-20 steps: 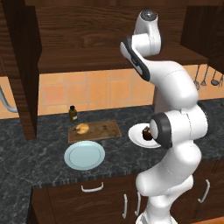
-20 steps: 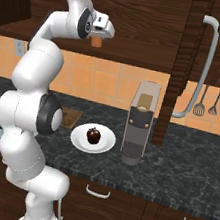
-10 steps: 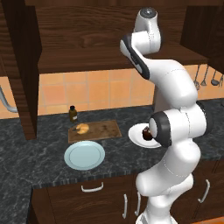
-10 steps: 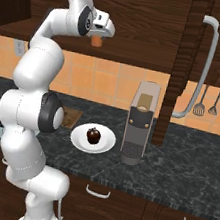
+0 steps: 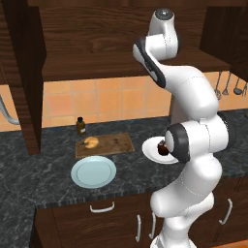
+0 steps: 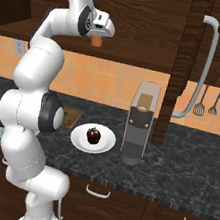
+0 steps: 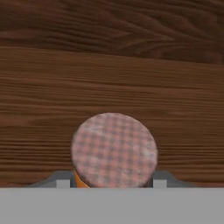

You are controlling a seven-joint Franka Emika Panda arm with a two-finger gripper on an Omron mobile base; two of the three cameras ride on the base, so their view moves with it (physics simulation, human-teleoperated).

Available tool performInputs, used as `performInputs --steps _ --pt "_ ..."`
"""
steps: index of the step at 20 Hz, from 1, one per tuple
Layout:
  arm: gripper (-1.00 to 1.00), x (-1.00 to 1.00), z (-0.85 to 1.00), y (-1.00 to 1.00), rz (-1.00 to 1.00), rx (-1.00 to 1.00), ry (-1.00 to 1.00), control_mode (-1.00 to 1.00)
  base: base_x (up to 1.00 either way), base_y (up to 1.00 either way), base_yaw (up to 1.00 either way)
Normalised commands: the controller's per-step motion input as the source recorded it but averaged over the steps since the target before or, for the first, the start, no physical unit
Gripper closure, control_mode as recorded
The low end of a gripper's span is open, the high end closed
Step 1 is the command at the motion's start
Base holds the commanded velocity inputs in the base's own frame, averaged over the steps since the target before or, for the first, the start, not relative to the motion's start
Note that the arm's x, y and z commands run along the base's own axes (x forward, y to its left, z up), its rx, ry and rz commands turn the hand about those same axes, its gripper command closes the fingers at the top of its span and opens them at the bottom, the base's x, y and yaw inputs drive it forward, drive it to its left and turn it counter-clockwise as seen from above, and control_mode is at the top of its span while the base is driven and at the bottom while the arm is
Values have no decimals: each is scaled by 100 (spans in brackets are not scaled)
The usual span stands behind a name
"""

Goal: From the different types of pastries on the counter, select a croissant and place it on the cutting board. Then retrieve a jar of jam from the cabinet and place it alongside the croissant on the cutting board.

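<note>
My gripper (image 6: 97, 38) is shut on the jar of jam (image 6: 96, 42), held high inside the open dark wooden cabinet (image 6: 147, 22), level with its shelf. In the hand view the jar's checked pinkish lid (image 7: 113, 148) sits between the two fingertips (image 7: 62, 181), with the cabinet's wood (image 7: 113, 65) behind it. The golden croissant (image 5: 90, 142) lies on the left end of the wooden cutting board (image 5: 114, 144) on the dark marbled counter (image 5: 43, 169). The chocolate cupcake (image 6: 93, 135) stands on a white plate (image 6: 79, 140).
A pale blue plate (image 5: 93, 171) lies in front of the board. A dark brown bottle (image 5: 81, 126) stands behind it by the tiled wall. A grey coffee machine (image 6: 140, 122) stands right of the cupcake. Utensils (image 6: 214, 104) hang on the wall at the far right.
The hand and the jar are still in about the same place at the cabinet shelf. Nothing on the counter has moved.
</note>
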Motion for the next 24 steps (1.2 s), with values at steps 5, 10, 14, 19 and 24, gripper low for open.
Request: performInputs --steps 5,10,14,19,24 --pt "100 -9 18 -1 0 0 -1 -100 0 0 0" --pt "100 -49 21 -9 0 3 -13 -100 0 0 0" --pt "100 -90 1 -12 0 0 -18 -100 0 0 0" --pt "100 -100 -2 -18 0 0 -13 -100 0 0 0" --pt "100 -100 0 -3 0 -1 -4 -100 0 0 0"
